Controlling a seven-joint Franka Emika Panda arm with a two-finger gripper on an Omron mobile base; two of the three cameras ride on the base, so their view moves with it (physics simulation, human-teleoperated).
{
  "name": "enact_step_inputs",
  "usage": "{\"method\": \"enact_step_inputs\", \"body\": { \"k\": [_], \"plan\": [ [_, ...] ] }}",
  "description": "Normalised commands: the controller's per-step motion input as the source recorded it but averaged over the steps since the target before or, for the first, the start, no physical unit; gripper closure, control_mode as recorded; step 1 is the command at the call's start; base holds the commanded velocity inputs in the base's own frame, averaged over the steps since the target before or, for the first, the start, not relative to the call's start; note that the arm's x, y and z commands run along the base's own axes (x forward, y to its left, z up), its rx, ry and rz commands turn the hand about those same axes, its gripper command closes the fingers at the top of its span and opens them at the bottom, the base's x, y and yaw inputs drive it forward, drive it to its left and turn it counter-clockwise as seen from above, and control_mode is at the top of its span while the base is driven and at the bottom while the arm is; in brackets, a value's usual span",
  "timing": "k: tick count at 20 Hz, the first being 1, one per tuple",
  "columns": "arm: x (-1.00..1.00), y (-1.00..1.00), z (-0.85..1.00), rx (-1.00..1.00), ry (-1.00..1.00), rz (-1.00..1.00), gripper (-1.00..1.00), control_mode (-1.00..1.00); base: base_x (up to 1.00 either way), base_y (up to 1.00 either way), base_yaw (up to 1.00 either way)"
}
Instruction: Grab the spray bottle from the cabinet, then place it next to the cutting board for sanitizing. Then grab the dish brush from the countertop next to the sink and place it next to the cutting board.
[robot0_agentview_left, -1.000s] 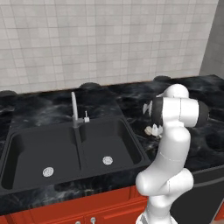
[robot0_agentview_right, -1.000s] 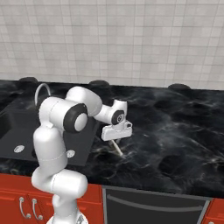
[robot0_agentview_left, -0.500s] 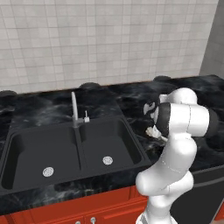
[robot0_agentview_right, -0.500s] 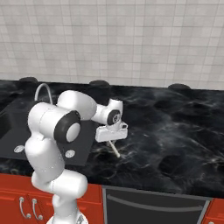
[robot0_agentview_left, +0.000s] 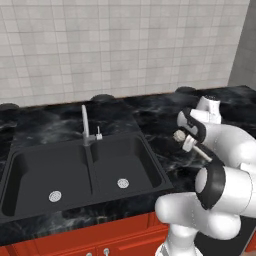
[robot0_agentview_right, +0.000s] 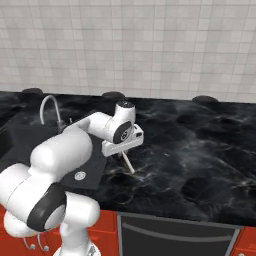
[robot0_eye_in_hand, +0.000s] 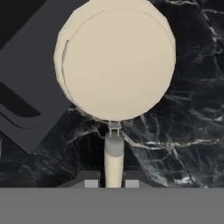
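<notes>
So the dish brush (robot0_eye_in_hand: 114, 61) has a big round cream-white head, totally flat on its face, with a thin pale handle running down from it through a little grey collar. In the hand view the gripper (robot0_eye_in_hand: 113, 183) has both fingertips pressed right up against that handle, so it's clamped on the brush, which is up off the countertop (robot0_eye_in_hand: 188, 127).

The left base view catches the brush (robot0_agentview_left: 186, 142) from the side, head pointing toward the sink (robot0_agentview_left: 80, 172), just right of the basin's edge. From there you also get the faucet (robot0_agentview_left: 86, 125).

The right base view is the one that shows the handle (robot0_agentview_right: 127, 163) poking down below the gripper (robot0_agentview_right: 121, 148) toward the black marble.
</notes>
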Motion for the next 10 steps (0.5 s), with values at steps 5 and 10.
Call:
{"method": "enact_step_inputs", "body": {
  "k": [5, 10],
  "plan": [
    [-0.6, 0.01, 0.94, 0.13, -0.43, 0.0, 1.0, -1.0, 0.0, 0.0, 0.0],
    [-0.65, 0.18, 0.88, 0.09, -0.5, 0.0, 1.0, -1.0, 0.0, 0.0, 0.0]
  ]
}}
